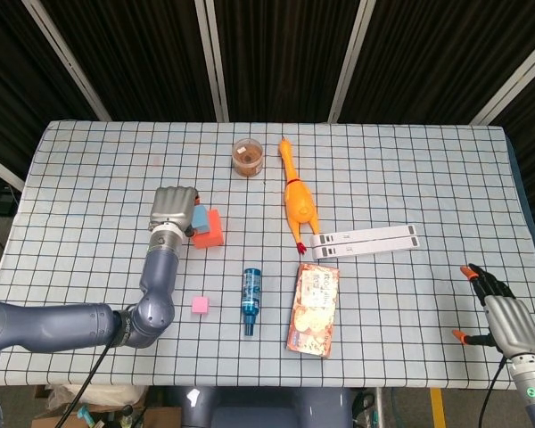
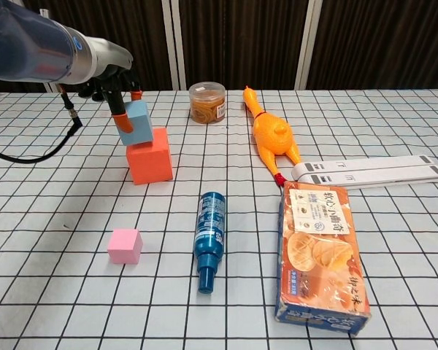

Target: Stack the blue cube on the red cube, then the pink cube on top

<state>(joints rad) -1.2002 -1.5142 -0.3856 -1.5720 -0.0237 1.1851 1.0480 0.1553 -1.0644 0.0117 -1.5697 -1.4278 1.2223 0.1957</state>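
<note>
My left hand [image 1: 174, 210] [image 2: 115, 87] grips the blue cube [image 2: 135, 122] [image 1: 199, 218], which is tilted just above the left top edge of the red cube [image 2: 150, 158] [image 1: 211, 229]; whether the two touch I cannot tell. The pink cube [image 2: 125, 246] [image 1: 200, 305] lies alone nearer the table's front, left of the blue bottle. My right hand [image 1: 502, 314] hovers at the front right corner with fingers apart and nothing in it; the chest view does not show it.
A blue bottle [image 2: 209, 238] lies right of the pink cube, and a snack box [image 2: 323, 254] beside it. A rubber chicken [image 2: 270, 135], a round jar [image 2: 207, 102] and white strips [image 2: 369, 170] lie further back and right.
</note>
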